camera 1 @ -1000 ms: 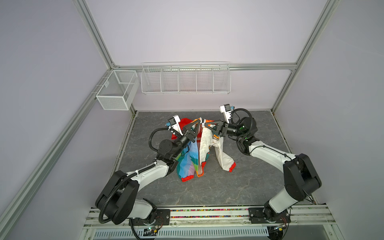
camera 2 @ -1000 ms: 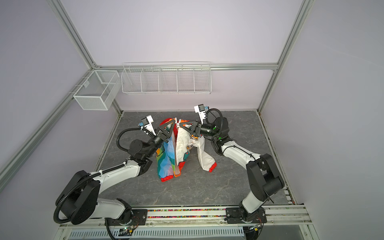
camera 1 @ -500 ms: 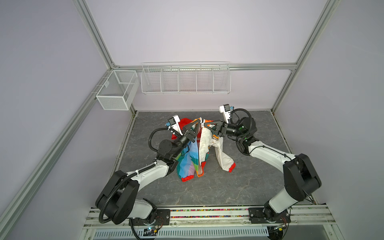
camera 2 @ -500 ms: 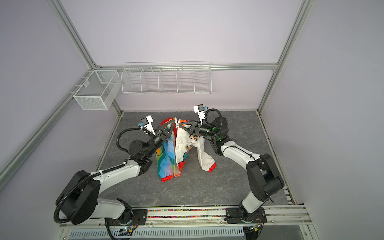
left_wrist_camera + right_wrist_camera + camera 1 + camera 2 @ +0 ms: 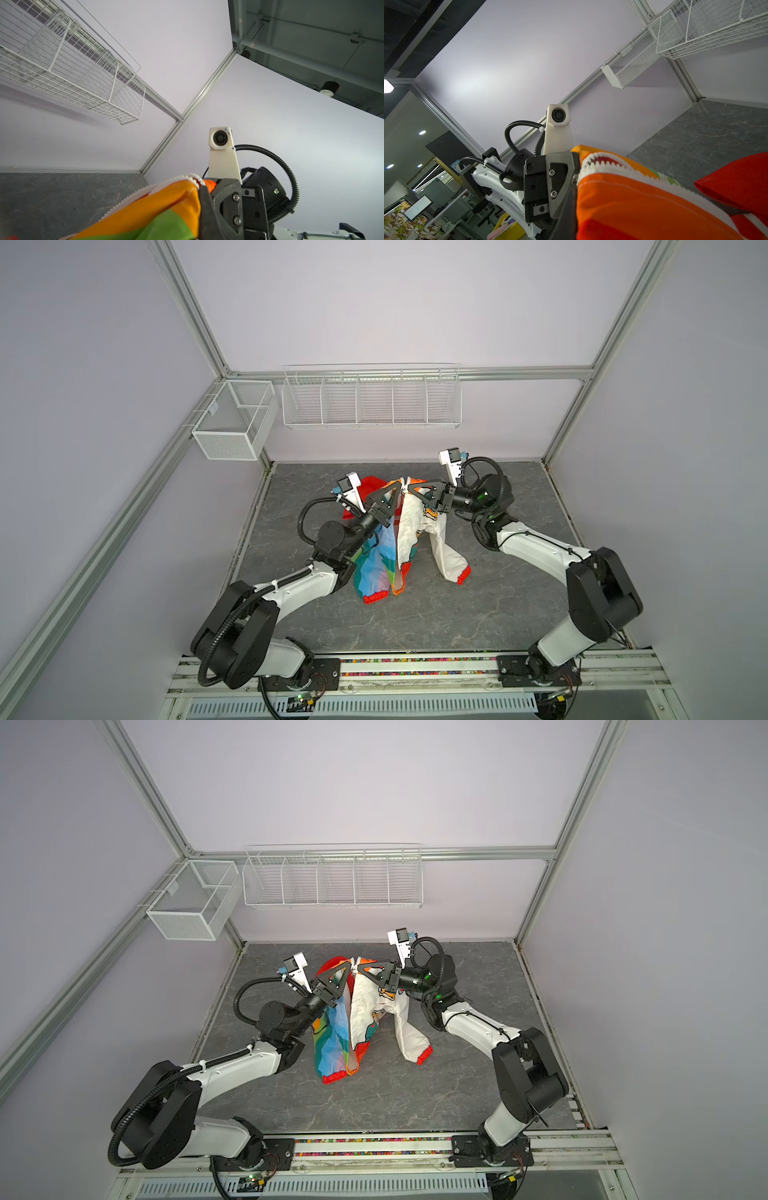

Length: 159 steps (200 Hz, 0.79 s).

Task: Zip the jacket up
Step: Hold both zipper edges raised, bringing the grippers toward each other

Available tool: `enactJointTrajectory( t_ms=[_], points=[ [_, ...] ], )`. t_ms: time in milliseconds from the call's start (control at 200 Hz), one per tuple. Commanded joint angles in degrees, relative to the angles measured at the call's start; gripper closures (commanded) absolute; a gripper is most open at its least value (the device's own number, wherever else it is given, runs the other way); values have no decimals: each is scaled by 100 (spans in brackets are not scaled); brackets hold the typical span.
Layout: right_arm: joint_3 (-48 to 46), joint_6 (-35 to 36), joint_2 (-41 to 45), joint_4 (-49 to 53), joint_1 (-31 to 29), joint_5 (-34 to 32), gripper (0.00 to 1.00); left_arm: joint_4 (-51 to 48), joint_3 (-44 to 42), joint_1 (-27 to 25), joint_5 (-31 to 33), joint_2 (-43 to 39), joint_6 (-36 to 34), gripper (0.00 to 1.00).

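The step in hand looks like hanging the jacket (image 5: 415, 526) by its two front edges so the white zipper (image 5: 602, 164) falls straight. To do it well, the left arm should hold its edge level with the right arm's. Both need to stay close together, so the two rows of teeth run side by side without a twist. The hem rests on the grey table (image 5: 498, 605). A little more height would probably let the bottom ends hang free for mating, though a hard pull risks the thin fabric slipping from a pinch.

The left gripper (image 5: 397, 486) has its jaws pressed together on the rainbow-striped front edge, right beside the teeth. The right wrist view shows that pinch on orange cloth. In both top views the jacket hangs between the arms, striped side toward the left arm and white cartoon lining toward the right. One red-cuffed sleeve (image 5: 451, 560) trails on the table. The right gripper (image 5: 409, 489) is likewise clamped on the opposite front edge near the top, almost touching the left one.
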<state>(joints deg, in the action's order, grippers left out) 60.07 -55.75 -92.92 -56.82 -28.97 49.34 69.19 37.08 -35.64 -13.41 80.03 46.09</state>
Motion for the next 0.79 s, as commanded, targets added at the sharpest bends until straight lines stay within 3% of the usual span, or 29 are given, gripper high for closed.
enactJointTrajectory(
  t_ms=[0,790],
  points=[
    [189,-94,-63,-152,-12,-39,93,319,-69,13,-70,-119,43,100],
    [461,-99,-95,225,111,93,93,-279,-219,8,-228,-493,-24,100]
  ],
)
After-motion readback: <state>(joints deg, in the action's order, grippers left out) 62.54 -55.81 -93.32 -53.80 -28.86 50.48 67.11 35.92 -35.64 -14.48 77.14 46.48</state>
